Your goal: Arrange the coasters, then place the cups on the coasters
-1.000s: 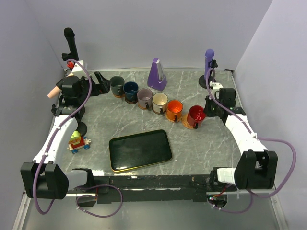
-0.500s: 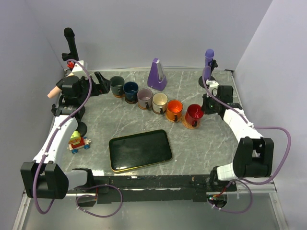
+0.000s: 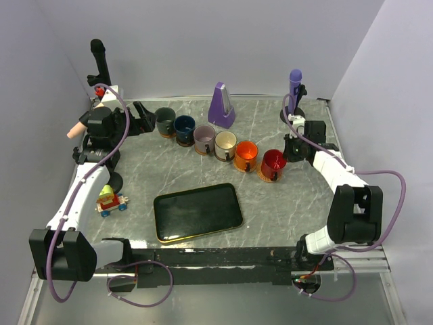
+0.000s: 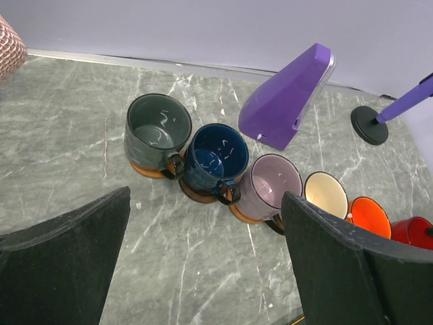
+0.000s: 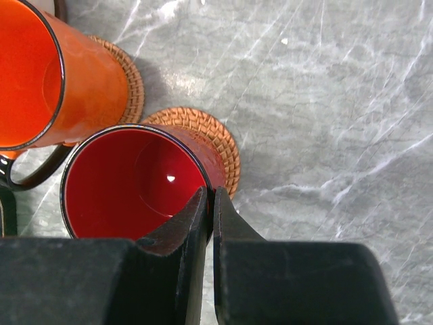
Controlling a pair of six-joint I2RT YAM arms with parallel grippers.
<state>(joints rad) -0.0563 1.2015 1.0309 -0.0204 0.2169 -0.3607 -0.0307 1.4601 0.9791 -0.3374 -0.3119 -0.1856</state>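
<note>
**Right gripper** (image 5: 210, 200): its fingers (image 5: 193, 230) are pressed almost together and pinch the near wall of the red cup (image 5: 128, 183), one finger inside the rim and one outside. The red cup stands upright on a woven coaster (image 5: 216, 139), whose edge shows past the cup on the far side. Just beside it the orange cup (image 5: 40, 74) stands on a second coaster (image 5: 130, 81). The two discs lie close together.

**Left gripper** (image 4: 206, 196): its fingers (image 4: 67, 237) are spread wide and hold nothing, at the left end of the row. Beyond the fingertips stand the dark green-grey cup (image 4: 157, 128), the navy cup (image 4: 218, 157) and the lilac cup (image 4: 274, 186). Each is upright on one of the brown coasters (image 4: 144, 170), with its handle toward the camera and apart from both fingers. The cream cup (image 4: 326, 195) comes next, just past the right-hand finger.

**Top view:** the six cups form a slanting row from far left to near right, in the order dark green-grey, navy, lilac, cream, orange, red, each close beside the next. A purple wedge (image 3: 220, 105) stands behind the middle of the row. A black tray (image 3: 197, 211) lies on the marble table (image 3: 291, 203) nearer the arm bases, well apart from the row. A small toy (image 3: 110, 200) lies near the left arm.
</note>
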